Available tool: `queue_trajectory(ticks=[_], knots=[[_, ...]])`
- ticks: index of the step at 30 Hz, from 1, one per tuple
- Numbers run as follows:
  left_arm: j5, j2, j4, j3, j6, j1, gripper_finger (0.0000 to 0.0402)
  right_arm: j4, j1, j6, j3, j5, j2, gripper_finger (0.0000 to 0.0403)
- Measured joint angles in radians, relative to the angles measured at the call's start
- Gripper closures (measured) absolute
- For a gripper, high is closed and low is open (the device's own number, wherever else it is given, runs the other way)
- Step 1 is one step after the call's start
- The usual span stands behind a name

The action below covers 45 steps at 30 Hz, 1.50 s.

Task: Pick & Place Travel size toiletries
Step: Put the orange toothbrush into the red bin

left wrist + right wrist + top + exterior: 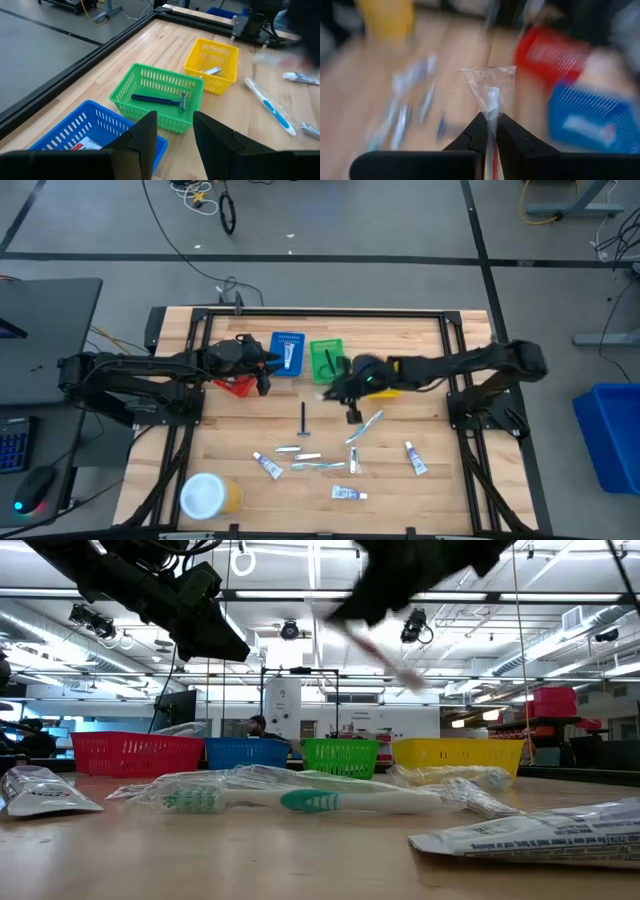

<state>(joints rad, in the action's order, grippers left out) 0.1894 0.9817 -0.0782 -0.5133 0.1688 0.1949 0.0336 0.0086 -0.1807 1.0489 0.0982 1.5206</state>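
Wooden table (419,414), bins (327,358) along far edge

I note four bins in a row at the table's (420,340) far side: red bin (236,385) leftmost, then blue bin (288,352), green bin (326,357), and yellow bin (212,65) rightmost, under the right arm. A razor (159,100) lies in the green bin. Toward the near edge, wrapped toothbrushes (318,466) and small tubes (415,458) lie scattered. The jar (208,496) lies at the near left corner.
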Motion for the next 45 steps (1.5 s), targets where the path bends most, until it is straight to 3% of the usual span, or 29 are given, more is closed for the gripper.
queue_trajectory(ticks=[6,13,18,31,38,45], knots=[[-0.137,0.001,-0.112,0.000,-0.020,-0.003,0.0266,-0.189,-0.020,0.050,0.002,0.000,-0.113,0.0371],[-0.276,0.071,-0.388,-0.001,-0.099,-0.049,0.0266,-0.315,-0.021,0.044,0.002,0.008,-0.053,0.0372],[-0.287,0.183,-0.540,-0.008,-0.109,-0.073,0.0251,-0.458,-0.022,0.086,0.001,0.008,0.026,0.0372],[-0.317,0.340,-0.594,-0.102,-0.150,-0.099,0.0172,-0.467,-0.056,0.122,0.001,0.008,0.039,0.0372],[-0.299,0.364,-0.595,-0.149,-0.185,-0.099,0.0179,-0.469,-0.057,0.121,0.001,0.008,0.039,0.0372],[-0.270,0.362,-0.595,-0.160,-0.184,-0.099,0.0229,-0.471,-0.057,0.113,0.001,0.008,0.039,0.0372]])
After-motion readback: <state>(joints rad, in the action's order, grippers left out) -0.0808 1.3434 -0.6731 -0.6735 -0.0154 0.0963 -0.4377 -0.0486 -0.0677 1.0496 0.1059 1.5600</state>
